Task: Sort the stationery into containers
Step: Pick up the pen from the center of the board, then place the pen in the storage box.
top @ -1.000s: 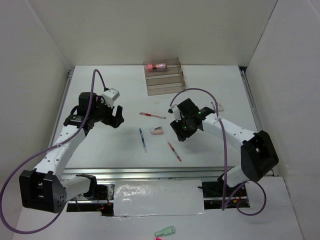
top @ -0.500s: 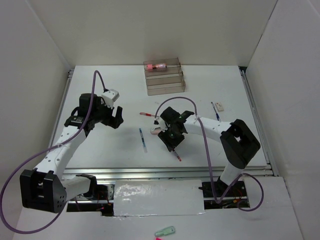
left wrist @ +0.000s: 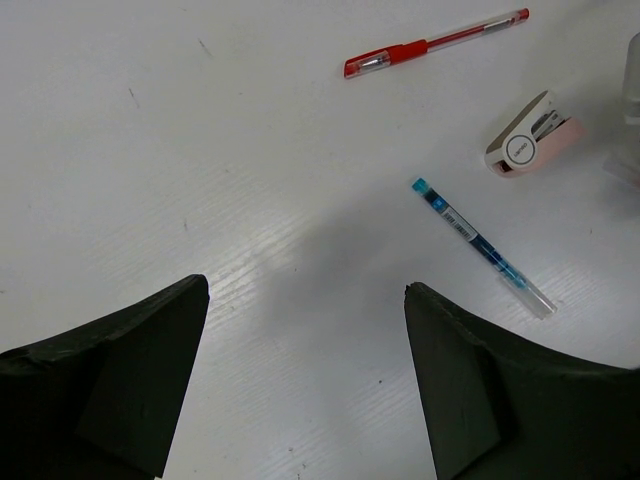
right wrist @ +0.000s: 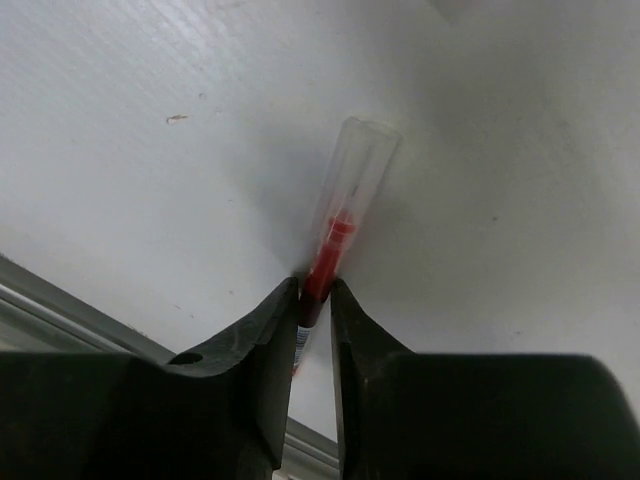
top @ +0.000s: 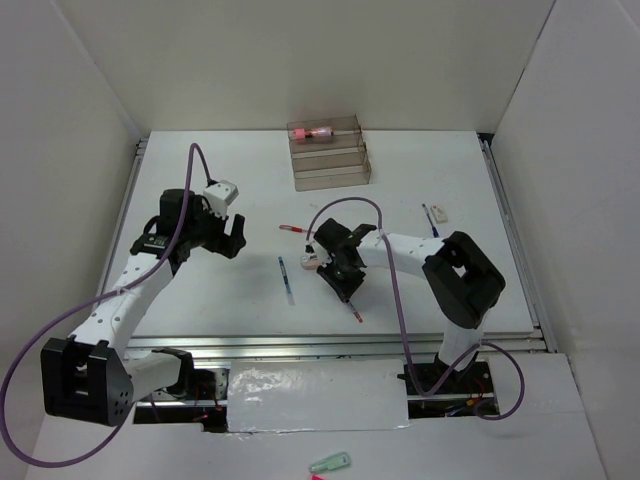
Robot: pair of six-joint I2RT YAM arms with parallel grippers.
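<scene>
Swinging in from the right over the last second, the right gripper now sits well in front of the organiser, its fingers pinching a red pen by the barrel. The left gripper hangs spread wide, front-left of the organiser. Nearer the organiser lie a blue pen, an eraser and a second red pen.

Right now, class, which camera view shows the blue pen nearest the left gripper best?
Left wrist view: the blue pen lies large and whole, label visible. Top external shows only a thin sliver; right wrist view misses it.
</scene>
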